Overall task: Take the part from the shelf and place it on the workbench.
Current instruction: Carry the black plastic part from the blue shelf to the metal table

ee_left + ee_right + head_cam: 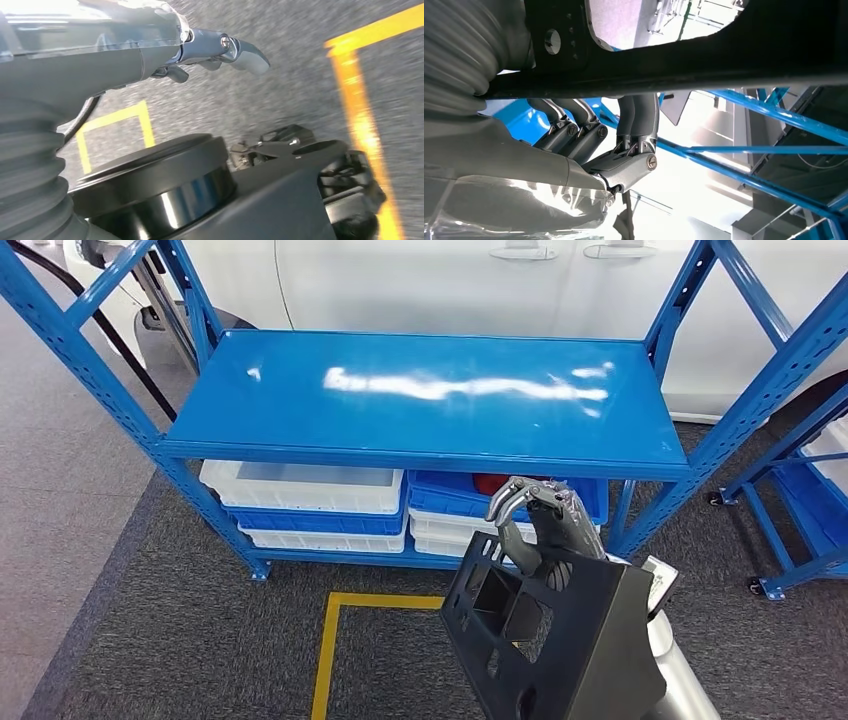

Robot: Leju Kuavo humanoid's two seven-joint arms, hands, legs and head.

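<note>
Black plastic part [545, 640], a boxy moulded frame with rectangular openings, is held up in the right hand [545, 525] in front of the blue steel shelf rack [425, 400], lower than the rack's bare top board and off towards its right end. The hand's fingers [574, 131] curl over the part's upper edge. White and blue plastic bins [310, 502] sit stacked on the rack's lower level. Yellow floor tape [335, 640] marks the grey carpet in front of the rack. The left hand [210, 52] hangs over the carpet, fingers loosely extended and holding nothing.
</note>
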